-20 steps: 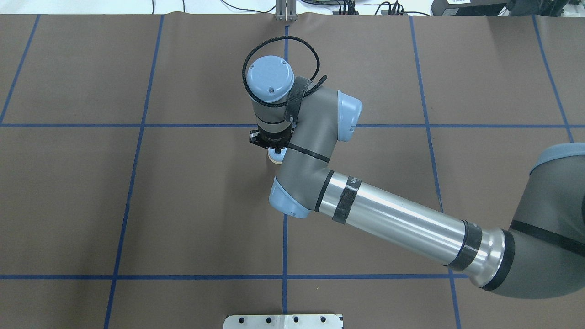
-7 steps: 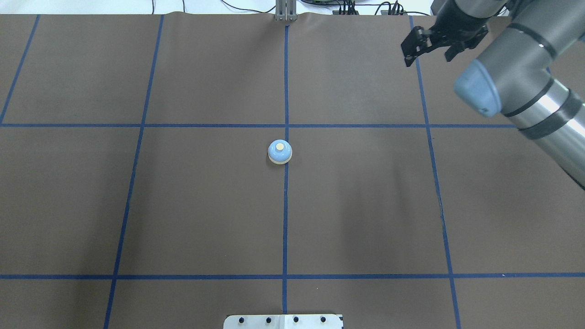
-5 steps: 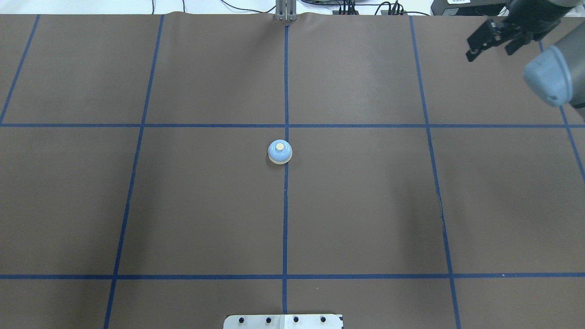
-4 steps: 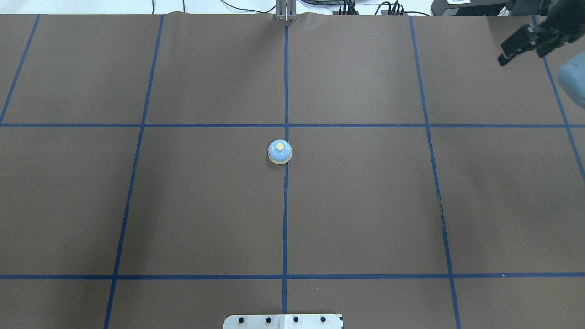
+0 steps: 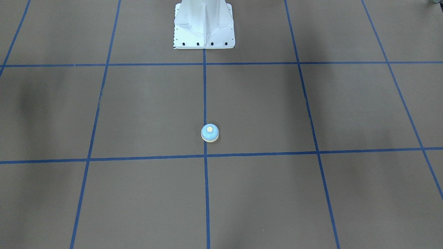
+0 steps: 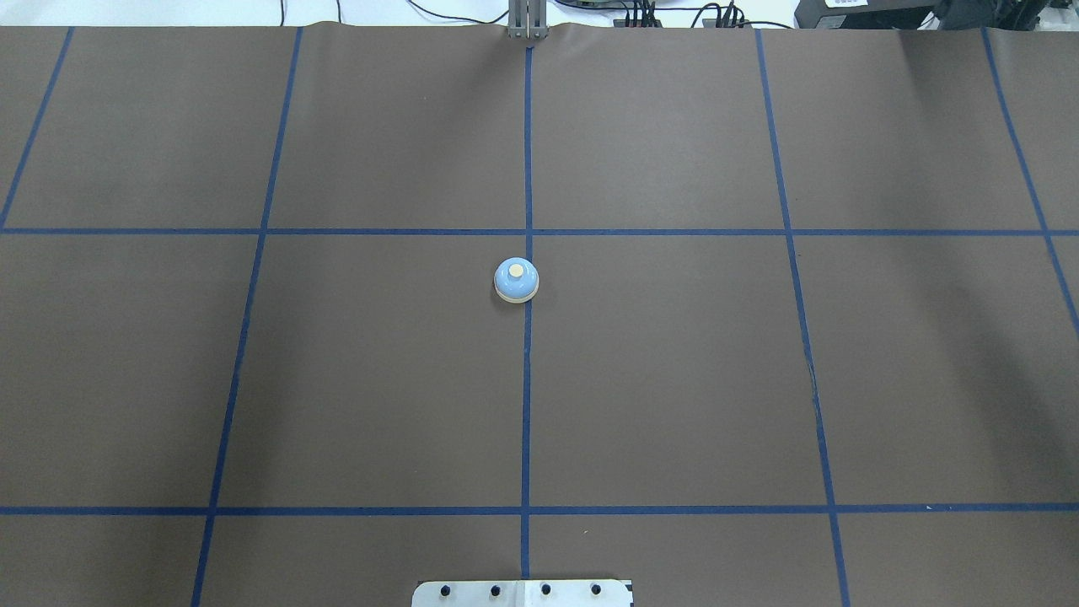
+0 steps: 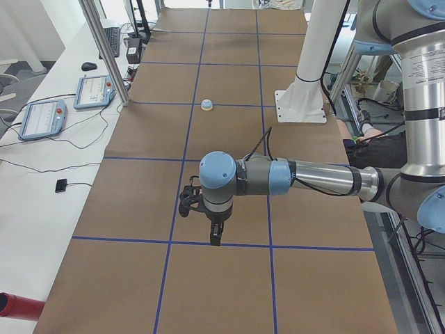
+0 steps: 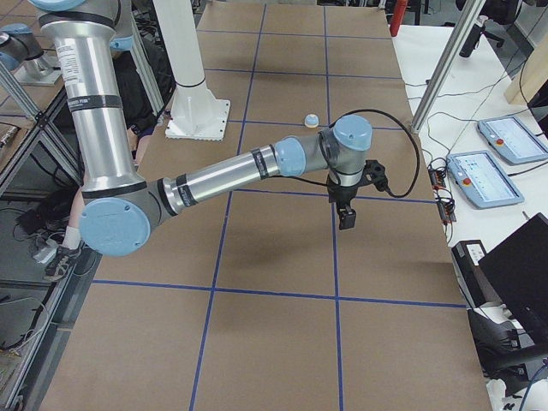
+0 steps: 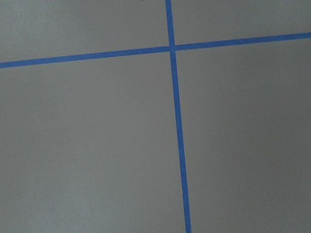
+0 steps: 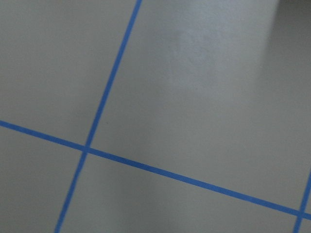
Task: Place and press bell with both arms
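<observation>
The small light-blue bell [image 6: 516,280] with a cream button stands upright and alone on the brown mat, on the centre blue tape line. It also shows in the front-facing view [image 5: 210,132], the left view [image 7: 206,104] and the right view [image 8: 312,121]. My left gripper [image 7: 215,233] hangs over the mat far from the bell, seen only in the left view, so I cannot tell whether it is open. My right gripper [image 8: 346,216] hangs over the mat at the other end, seen only in the right view, so I cannot tell its state either. Both wrist views show only mat and tape.
The white flanged pedestal [image 5: 204,26] stands at the robot's side of the table. Blue tape lines divide the mat into squares. Teach pendants lie on the side benches [image 7: 94,90] [image 8: 484,175]. A metal frame post [image 7: 104,49] rises at the table's edge.
The right arm was over the bell, then lifted away and swung right out of the overhead view. The bell stays put on the centre line.
</observation>
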Controlling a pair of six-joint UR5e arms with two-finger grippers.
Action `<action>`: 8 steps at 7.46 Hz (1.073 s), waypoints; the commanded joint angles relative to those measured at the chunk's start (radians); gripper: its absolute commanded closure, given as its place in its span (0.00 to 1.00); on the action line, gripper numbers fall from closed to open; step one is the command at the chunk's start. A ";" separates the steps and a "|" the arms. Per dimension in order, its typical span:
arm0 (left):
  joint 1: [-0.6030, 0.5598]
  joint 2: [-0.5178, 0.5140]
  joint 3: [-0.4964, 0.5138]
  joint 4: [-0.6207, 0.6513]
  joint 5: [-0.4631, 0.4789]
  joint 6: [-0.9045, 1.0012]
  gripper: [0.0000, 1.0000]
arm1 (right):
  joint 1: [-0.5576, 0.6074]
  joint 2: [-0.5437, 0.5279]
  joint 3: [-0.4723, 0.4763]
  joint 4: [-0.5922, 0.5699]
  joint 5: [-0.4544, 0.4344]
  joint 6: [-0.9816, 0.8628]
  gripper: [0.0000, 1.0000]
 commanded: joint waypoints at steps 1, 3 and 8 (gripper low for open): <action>-0.002 -0.006 -0.007 0.000 -0.005 -0.008 0.00 | 0.070 -0.146 0.036 0.003 -0.008 -0.020 0.00; -0.002 -0.004 -0.010 0.000 0.000 -0.003 0.00 | 0.071 -0.184 0.072 0.003 -0.004 -0.011 0.00; -0.004 0.006 -0.029 -0.006 0.000 -0.002 0.00 | 0.070 -0.177 0.083 0.003 -0.005 -0.001 0.00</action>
